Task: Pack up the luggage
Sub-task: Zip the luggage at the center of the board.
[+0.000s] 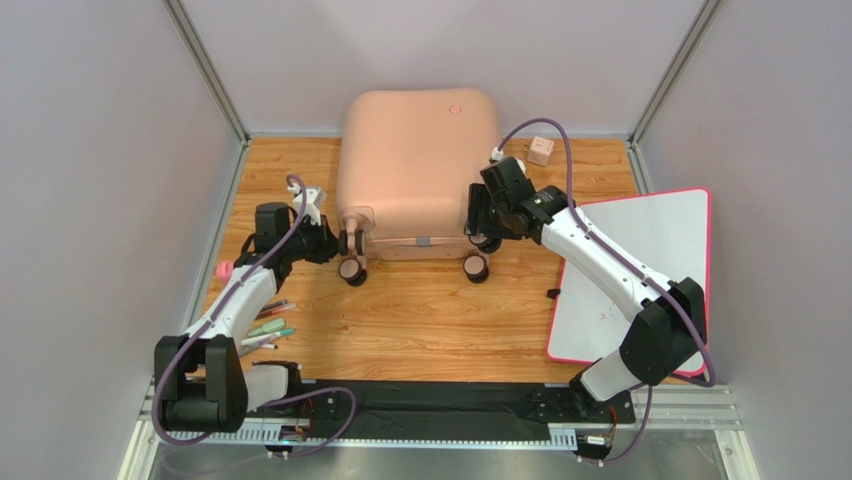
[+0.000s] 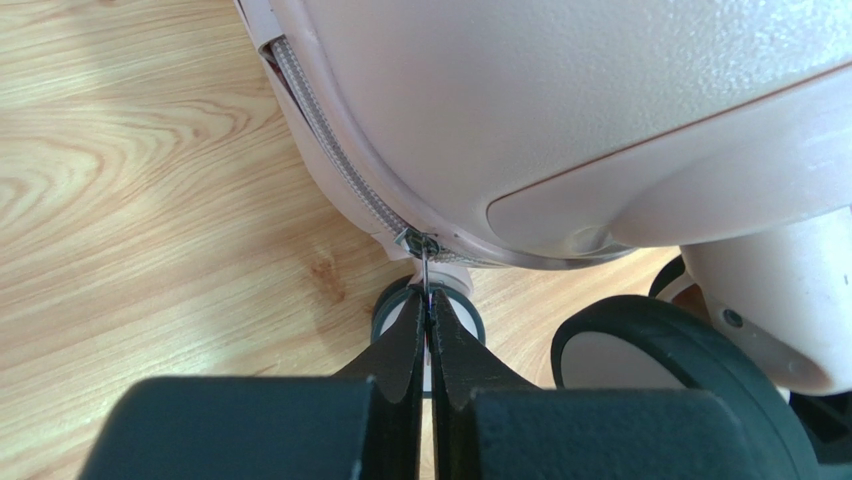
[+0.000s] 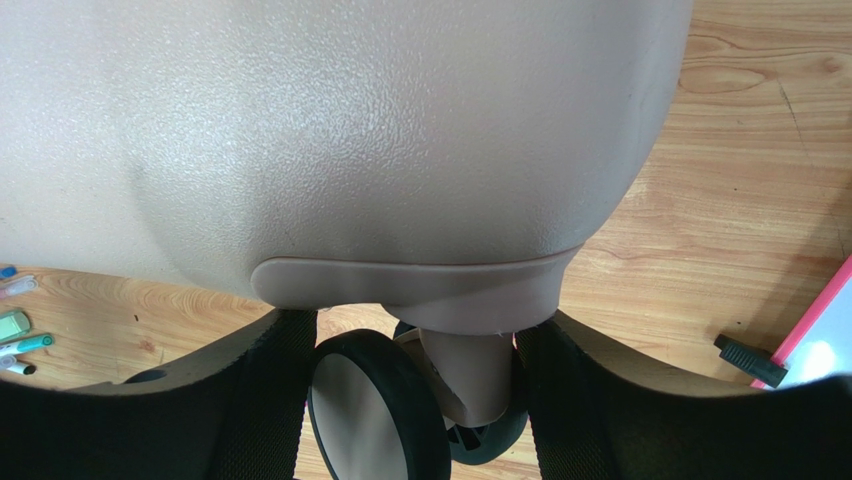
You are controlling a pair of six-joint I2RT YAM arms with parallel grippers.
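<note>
The luggage [image 1: 420, 160] is a pale pink hard-shell suitcase lying closed on the wooden table, with its caster wheels [image 1: 352, 271] facing the arms. My left gripper [image 1: 335, 243] is at its near left corner. In the left wrist view it [image 2: 428, 305] is shut on the thin metal zipper pull [image 2: 426, 270], just below the slider [image 2: 417, 243] on the shell's zipper [image 2: 330, 150]. My right gripper [image 1: 478, 222] is at the near right corner. In the right wrist view it [image 3: 412, 325] is closed on a caster wheel [image 3: 375, 420] under the shell [image 3: 350, 130].
A flat white board with a pink rim [image 1: 640, 270] lies at the right. A small wooden cube [image 1: 541, 151] sits at the back right. Several markers [image 1: 268, 325] lie by the left arm. A small black piece [image 1: 553, 293] lies near the board's edge.
</note>
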